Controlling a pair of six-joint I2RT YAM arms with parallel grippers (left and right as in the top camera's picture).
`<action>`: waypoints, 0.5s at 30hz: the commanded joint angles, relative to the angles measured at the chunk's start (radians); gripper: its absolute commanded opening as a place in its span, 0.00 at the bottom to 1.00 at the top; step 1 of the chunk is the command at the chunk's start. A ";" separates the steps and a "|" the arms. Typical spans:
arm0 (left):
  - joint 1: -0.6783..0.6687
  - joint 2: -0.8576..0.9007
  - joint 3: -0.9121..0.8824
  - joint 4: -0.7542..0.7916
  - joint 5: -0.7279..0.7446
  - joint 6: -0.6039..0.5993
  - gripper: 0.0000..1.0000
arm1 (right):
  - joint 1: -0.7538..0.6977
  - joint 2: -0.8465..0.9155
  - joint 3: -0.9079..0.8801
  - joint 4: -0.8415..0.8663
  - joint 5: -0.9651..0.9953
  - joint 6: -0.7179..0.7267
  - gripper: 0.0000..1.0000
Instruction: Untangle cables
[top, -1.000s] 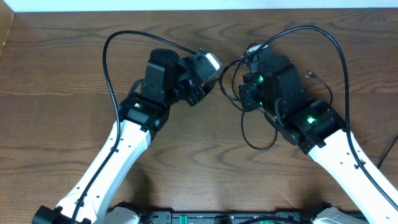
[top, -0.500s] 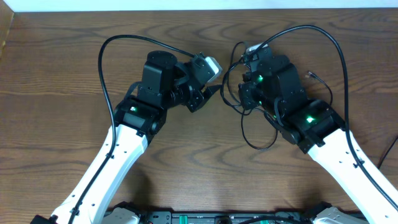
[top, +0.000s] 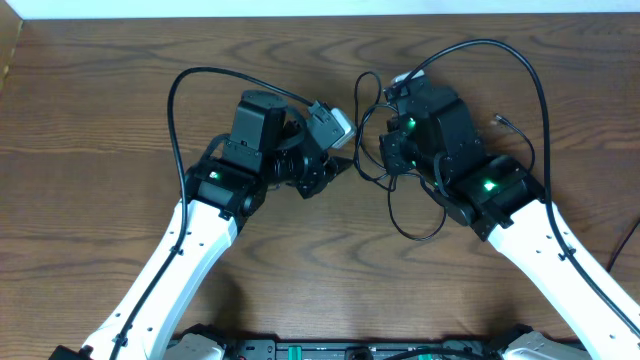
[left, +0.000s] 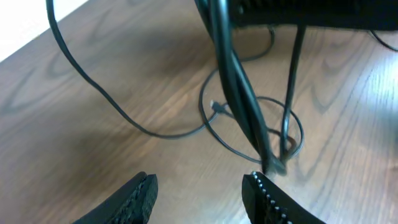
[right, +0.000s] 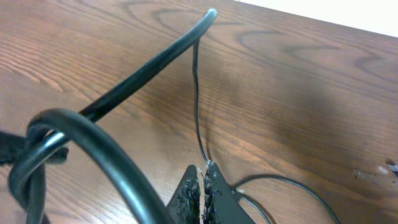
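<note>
Cables (right: 195, 93): thin, light, limp, likely to snag. Right fingers (right: 191, 190) clench one strand; left fingers (left: 140, 194), released, should probably pinch beside that grip.

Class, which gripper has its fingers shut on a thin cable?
The right gripper: its fingers pinch a thin black cable. On the left gripper the fingers stand apart, holding nothing.

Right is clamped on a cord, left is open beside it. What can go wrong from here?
1. Right gripper pinches one thin cable; pulling may cinch the loops on the table rather than free them.
2. Left gripper hangs open close to the right arm; a sideways reach risks contact.
</note>
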 joint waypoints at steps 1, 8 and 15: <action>0.001 -0.019 0.006 -0.017 0.024 -0.009 0.49 | -0.001 0.003 0.008 0.011 -0.001 -0.003 0.01; 0.001 -0.038 0.006 -0.014 0.024 -0.008 0.49 | -0.001 0.008 0.008 0.010 -0.002 -0.003 0.01; 0.001 -0.040 0.006 0.058 0.024 -0.005 0.49 | -0.001 0.010 0.008 0.010 -0.002 -0.003 0.01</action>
